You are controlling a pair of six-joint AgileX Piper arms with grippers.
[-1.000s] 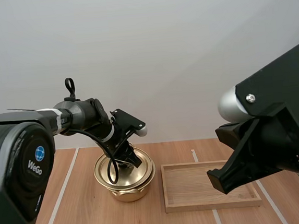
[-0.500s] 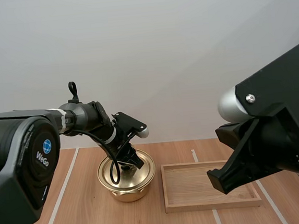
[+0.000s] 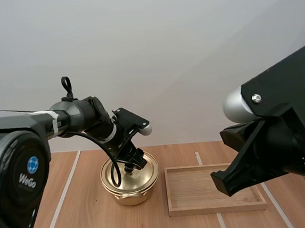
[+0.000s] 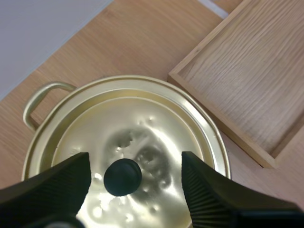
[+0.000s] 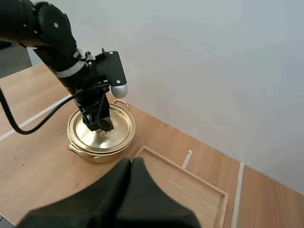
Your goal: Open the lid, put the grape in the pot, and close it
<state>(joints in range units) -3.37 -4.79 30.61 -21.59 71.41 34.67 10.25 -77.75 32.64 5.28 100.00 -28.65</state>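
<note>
Wooden table (image 3: 87, 221) | lid (image 4: 156, 118) on pot (image 3: 130, 194) | left claw (image 4: 135, 168) released astride knob (image 4: 122, 176) | right claw (image 5: 130, 164) clenched empty

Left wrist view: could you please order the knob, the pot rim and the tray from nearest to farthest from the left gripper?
1. Knob, inside the open left gripper.
2. Pot rim, around the lid.
3. Tray, beyond the rim.

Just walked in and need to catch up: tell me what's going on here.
The left gripper is open over the pot, its fingers on either side of the knob on the lid, not pinching it. The lid sits on the pot. The right gripper is shut on nothing, near the tray.
</note>
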